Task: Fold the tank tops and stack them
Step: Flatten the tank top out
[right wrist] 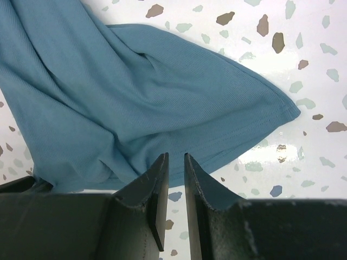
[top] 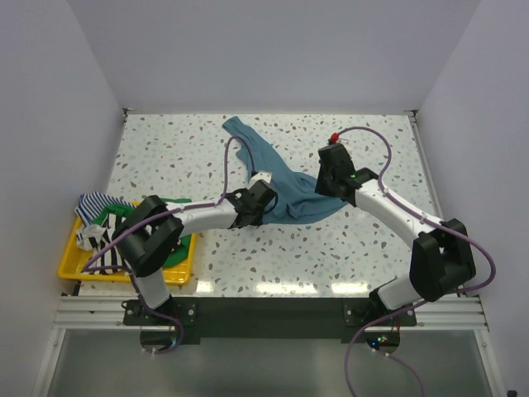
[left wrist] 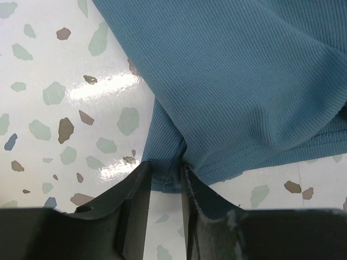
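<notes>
At the left edge of the desk (top: 364, 248) sits a yellow tray (top: 69, 265), holding a thin blue-striped tank top (top: 97, 201), a black-and-white striped tank top (top: 91, 237) and a green tank top (top: 177, 253) heaped together, the green one spilling over the tray's right rim

The left arm (top: 198, 219) reaches from beside the tray toward the middle of the desk. Its wrist view shows the left jaws nearly closed, pinching a bunched bit of hem of the teal tank top (left wrist: 244, 81), with folds running out from the pinch

The teal tank top (top: 285, 186) lies crumpled at the centre of the desk, well apart from the tray. One narrow end trails away toward the far side, and its broad part is gathered between the two arms

The right arm (top: 388, 203) bends in from the right. The right jaws stand almost closed and empty above the cloth's near hem; in that wrist view the teal tank top (right wrist: 135, 92) spreads up and to the left from the jaws, with one corner pointing right on the speckled desk (right wrist: 303, 65)
</notes>
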Robot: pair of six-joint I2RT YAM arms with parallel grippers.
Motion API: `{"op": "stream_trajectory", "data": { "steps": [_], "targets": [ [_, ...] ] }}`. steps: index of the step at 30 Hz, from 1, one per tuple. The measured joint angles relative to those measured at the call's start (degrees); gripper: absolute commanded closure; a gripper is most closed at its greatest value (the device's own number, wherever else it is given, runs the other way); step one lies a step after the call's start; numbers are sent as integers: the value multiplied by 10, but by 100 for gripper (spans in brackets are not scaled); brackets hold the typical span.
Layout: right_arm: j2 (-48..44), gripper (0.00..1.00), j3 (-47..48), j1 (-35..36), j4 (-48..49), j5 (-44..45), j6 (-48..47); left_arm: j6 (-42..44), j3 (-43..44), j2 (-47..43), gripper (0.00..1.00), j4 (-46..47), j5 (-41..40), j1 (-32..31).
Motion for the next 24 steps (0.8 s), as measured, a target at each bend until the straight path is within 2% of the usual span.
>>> {"op": "stream_trajectory", "data": {
  "steps": [5,7,10,18,24],
  "targets": [
    [0,79,-1,0,0,1,0,0,0,1,81,0,-10,0],
    [0,79,-1,0,0,2,-1,0,0,1,91,0,-14,0],
    [2,79,-1,0,0,5,-2,1,0,1,100,0,-19,0],
    [23,77,-8,-30,0,18,-9,-7,2,-12,100,-19,-46,1],
    [24,67,-44,-69,1,19,-12,-38,4,-65,100,-53,-52,37]
  ]
}}
